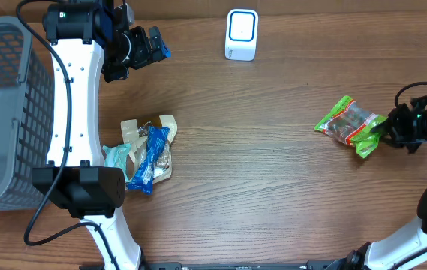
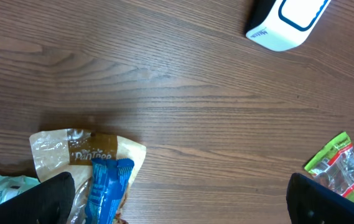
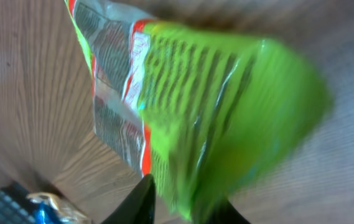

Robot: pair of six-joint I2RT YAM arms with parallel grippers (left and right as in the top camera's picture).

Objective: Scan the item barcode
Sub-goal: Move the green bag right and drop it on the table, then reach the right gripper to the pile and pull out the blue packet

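At far right, green packet (image 1: 348,124) between right fingers (image 3: 140,202), grip unclear, left fingers (image 2: 43,199) spread, scanner (image 1: 241,34), snack pile (image 1: 147,154) well apart

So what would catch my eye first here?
Probably the bright green snack packet on the right side of the table, its edge between the fingers of the right gripper. Next, the white scanner standing at the far middle, and the heap of wrappers, one vivid blue, left of centre, towards the grey basket.
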